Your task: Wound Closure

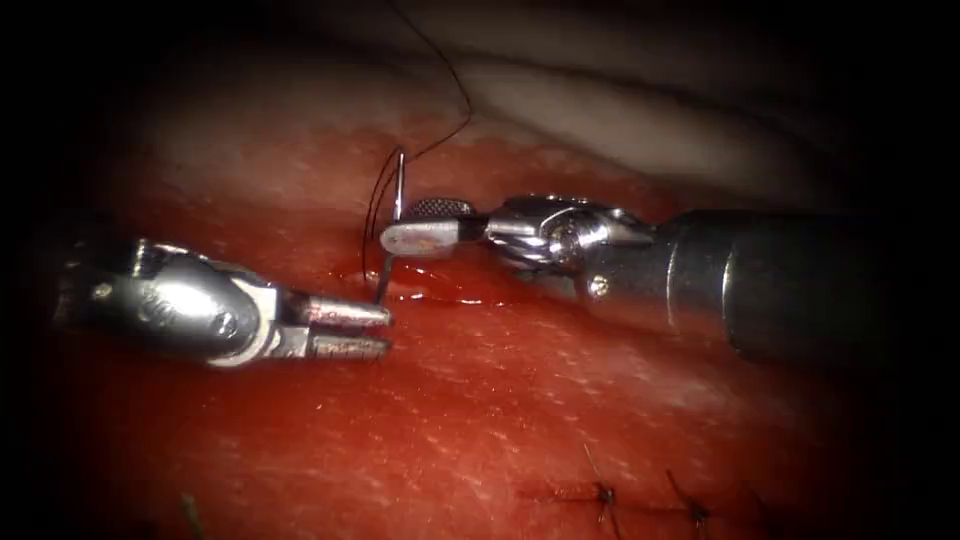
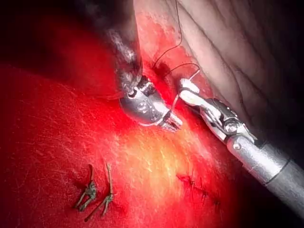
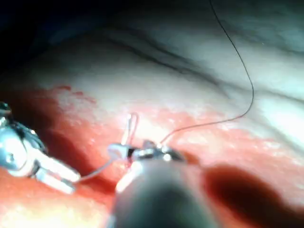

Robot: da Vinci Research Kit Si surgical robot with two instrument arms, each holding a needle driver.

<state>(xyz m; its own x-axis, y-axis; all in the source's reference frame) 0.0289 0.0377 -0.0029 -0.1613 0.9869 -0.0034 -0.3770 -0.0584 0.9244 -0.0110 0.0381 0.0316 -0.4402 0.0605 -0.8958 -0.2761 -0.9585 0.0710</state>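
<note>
Needle (image 1: 397,190), lower end gripped by left claw; right claw parted around it.

Your needle (image 1: 397,195) is a thin curved steel sliver standing almost upright at the cut (image 1: 440,293). Your right hand (image 1: 420,228) is open around its middle, and its lower end reaches down to the tips of your left hand (image 1: 375,330), which holds it. Dark thread (image 1: 455,90) arcs up from the needle's top end and away over the pale tissue.
</note>
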